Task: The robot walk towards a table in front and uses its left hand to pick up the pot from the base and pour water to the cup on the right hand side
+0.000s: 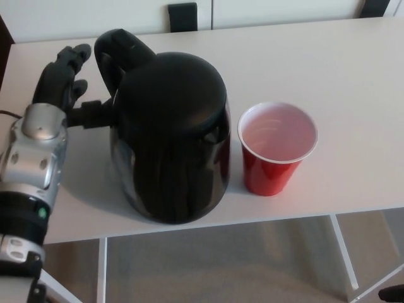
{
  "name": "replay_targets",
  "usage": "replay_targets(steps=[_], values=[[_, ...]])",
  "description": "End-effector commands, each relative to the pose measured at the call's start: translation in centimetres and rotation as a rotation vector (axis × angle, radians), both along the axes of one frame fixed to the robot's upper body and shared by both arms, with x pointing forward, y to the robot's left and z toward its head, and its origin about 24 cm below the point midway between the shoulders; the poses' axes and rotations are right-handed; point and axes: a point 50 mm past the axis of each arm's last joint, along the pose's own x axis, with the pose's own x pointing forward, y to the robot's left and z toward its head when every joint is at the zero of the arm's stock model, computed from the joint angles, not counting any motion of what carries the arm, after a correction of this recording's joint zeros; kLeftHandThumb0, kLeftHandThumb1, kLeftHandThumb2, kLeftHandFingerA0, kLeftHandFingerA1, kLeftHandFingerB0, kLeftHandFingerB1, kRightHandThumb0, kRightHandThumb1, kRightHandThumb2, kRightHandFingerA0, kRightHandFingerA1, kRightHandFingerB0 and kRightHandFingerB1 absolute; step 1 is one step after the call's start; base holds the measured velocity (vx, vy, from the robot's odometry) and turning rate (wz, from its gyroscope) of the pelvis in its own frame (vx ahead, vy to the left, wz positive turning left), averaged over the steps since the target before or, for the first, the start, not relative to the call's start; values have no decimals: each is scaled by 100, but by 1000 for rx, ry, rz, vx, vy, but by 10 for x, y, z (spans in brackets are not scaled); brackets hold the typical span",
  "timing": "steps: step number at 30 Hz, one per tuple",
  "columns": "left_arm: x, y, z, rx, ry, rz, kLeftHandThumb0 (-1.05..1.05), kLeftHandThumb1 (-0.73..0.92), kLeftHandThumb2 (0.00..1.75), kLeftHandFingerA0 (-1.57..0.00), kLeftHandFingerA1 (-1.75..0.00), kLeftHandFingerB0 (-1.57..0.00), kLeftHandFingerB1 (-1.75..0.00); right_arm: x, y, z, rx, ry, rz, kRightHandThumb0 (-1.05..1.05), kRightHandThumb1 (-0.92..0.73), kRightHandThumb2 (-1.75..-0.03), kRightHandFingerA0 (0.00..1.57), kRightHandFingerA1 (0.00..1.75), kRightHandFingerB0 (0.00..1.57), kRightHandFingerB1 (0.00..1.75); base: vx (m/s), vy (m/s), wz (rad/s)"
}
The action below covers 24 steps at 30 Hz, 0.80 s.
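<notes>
Objects on the white table (353, 76) are counted as two: one black pot (169, 136) and one red cup (276, 148). One robot hand is clearly seen, the left hand (66, 88); only a fingertip of the right hand is shown.

The pot is a dark, glossy kettle with a rounded domed lid and a thick black handle (120, 53) arching from its upper left side. It is stood upright near the front edge of the table, left of centre in the head view. No separate base can be made out beneath it. The cup is a red plastic one with a white rim and a pale inside, stood upright just beside the pot on the right, with a narrow gap between them. Whether liquid is held in it cannot be told.

The left hand is placed just left of the handle, with its fingers (68, 58) spread apart and pointing away from the robot. The thumb (93, 113) is extended sideways toward the pot's body, and appears to touch it below the handle. Nothing is gripped.
</notes>
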Motion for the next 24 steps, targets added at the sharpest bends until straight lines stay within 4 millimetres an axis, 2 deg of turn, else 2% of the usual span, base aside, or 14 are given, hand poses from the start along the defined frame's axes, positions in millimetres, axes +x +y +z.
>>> replay_targets(steps=[1, 8, 9, 10, 11, 14, 15, 16, 18, 19, 20, 21, 22, 24], values=[[-4, 6, 1, 17, 6, -66, -64, 39, 69, -6, -39, -12, -17, -4, -6, 1, -4, 6, -14, -63, -27, -92, 99, 90, 67, 77, 0, 0, 0], [-10, 16, 12, 26, -26, -106, -66, 43, 69, -10, -38, -8, -24, -5, -7, 0, 0, 11, -32, -60, -27, -91, 99, 89, 65, 76, 0, 0, 0], [-11, 18, 13, 25, -32, -108, -62, 49, 56, -14, -32, -7, -22, -5, -7, 0, 0, 11, -31, -58, -34, -83, 100, 85, 67, 74, 0, 0, 0], [-12, 19, 15, 24, -36, -109, -62, 49, 56, -14, -32, -7, -22, -6, -7, 0, 0, 11, -27, -58, -34, -83, 100, 85, 67, 74, 0, 0, 0], [-13, 22, 17, 15, -42, -111, -73, 47, 75, -8, -37, -14, -10, -7, -7, 0, 5, 10, -30, -56, -33, -81, 98, 85, 67, 74, 0, 0, 0], [-16, 27, 20, 3, -49, -115, -73, 47, 75, -8, -37, -14, -10, -8, -6, -1, 12, 10, -36, -56, -33, -81, 98, 85, 67, 74, 0, 0, 0], [-18, 31, 23, -3, -51, -120, -65, 40, 81, -3, -34, -2, -18, -8, -6, -1, 11, 12, -35, -57, -33, -79, 97, 85, 67, 74, 0, 0, 0], [-20, 35, 26, -9, -55, -125, -65, 40, 81, -3, -34, -2, -18, -9, -6, -1, 10, 14, -34, -57, -33, -79, 97, 85, 67, 74, 0, 0, 0], [-26, 43, 29, -33, -71, -130, -65, 40, 82, -4, -31, -4, -16, -11, -7, -2, 10, 20, -41, -59, -33, -79, 98, 85, 68, 74, 0, 0, 0], [-31, 48, 31, -40, -86, -130, -78, 42, 64, -8, -28, -4, -17, -11, -7, -2, 7, 21, -41, -59, -33, -79, 98, 84, 67, 73, 0, 0, 0], [-32, 49, 32, -43, -91, -131, -78, 42, 64, -8, -28, -4, -17, -12, -7, -2, 6, 21, -41, -59, -33, -79, 98, 84, 67, 73, 0, 0, 0], [-42, 59, 37, -79, -121, -123, -64, 38, 80, -3, -32, -2, -18, -11, -7, -2, 1, 19, -36, -59, -33, -81, 100, 86, 68, 74, 0, 0, 0], [-55, 69, 41, -95, -143, -122, -65, 39, 81, -3, -30, -2, -19, -12, -7, -2, 3, 23, -37, -62, -26, -91, 98, 89, 66, 76, 0, 0, 0], [-69, 78, 44, -116, -159, -118, -65, 38, 81, -3, -30, -2, -19, -11, -8, -2, 3, 23, -41, -62, -26, -91, 98, 89, 66, 77, 0, 0, 0]])
